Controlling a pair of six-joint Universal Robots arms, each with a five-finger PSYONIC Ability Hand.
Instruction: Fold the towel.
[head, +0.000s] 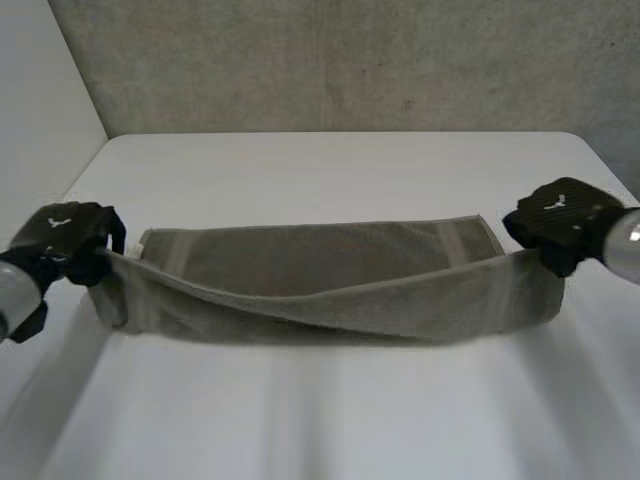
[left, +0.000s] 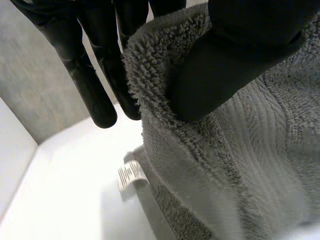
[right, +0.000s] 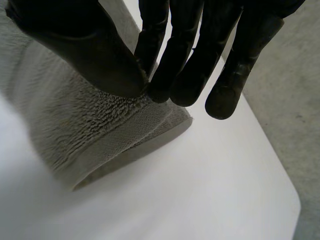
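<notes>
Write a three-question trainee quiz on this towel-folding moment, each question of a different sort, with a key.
1. True or false: the left hand is open, clear of the grey terry towel.
2. The right hand pinches the towel at: A its middle; B one end of its raised edge; C nowhere.
3. Fill in: between the hands, the raised edge sags at its ____.
Key: 1 false; 2 B; 3 middle.

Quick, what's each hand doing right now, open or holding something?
Left hand: shut on the towel, left end.
Right hand: shut on the towel, right end.
</notes>
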